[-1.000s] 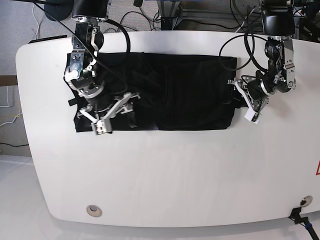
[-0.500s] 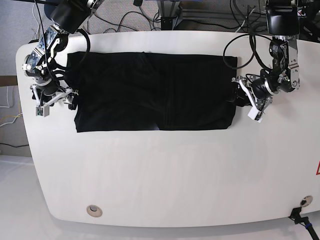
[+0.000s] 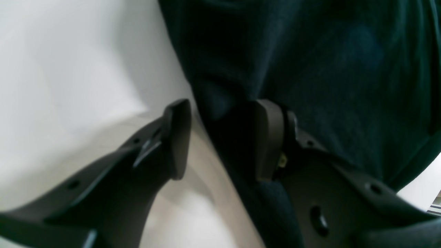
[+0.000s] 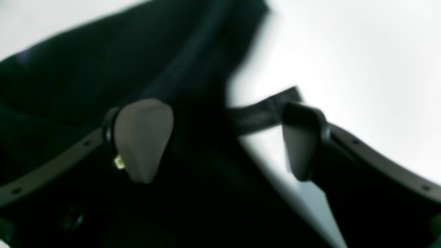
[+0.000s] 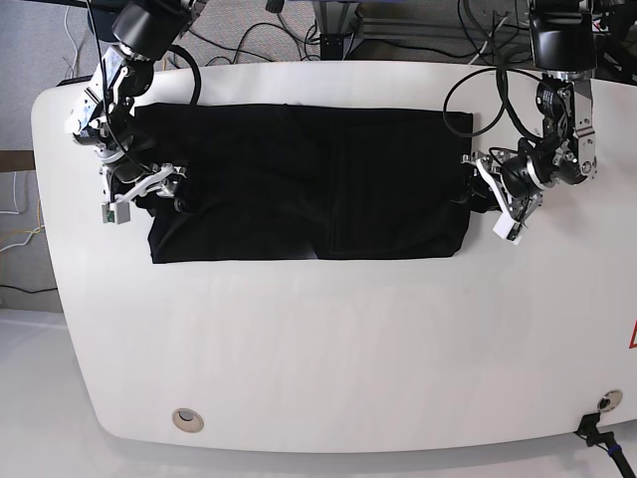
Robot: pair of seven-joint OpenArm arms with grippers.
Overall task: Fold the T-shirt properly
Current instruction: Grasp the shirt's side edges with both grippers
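The black T-shirt [image 5: 299, 179] lies flat as a wide rectangle on the far half of the white table [image 5: 328, 349]; no print shows. My right gripper [image 5: 142, 195] is at the shirt's left edge. In the right wrist view it [image 4: 224, 137] is open, with dark cloth [image 4: 103, 69] and a thin black strip [image 4: 262, 110] between its jaws. My left gripper [image 5: 490, 204] is at the shirt's right edge. In the left wrist view it [image 3: 222, 137] is open and straddles the cloth's edge [image 3: 310, 69], one finger [image 3: 268, 141] on the shirt and the other [image 3: 177, 137] over the table.
A round metal grommet [image 5: 186, 419] sits near the table's front left. A cable plug [image 5: 597, 430] is at the front right corner and a red sticker [image 5: 632, 339] at the right edge. Cables [image 5: 328, 35] hang behind the table.
My right gripper left the shirt's left middle, swung out past the left edge, then came back in to that edge. The shirt's left part now lies smooth. My left gripper barely moved.
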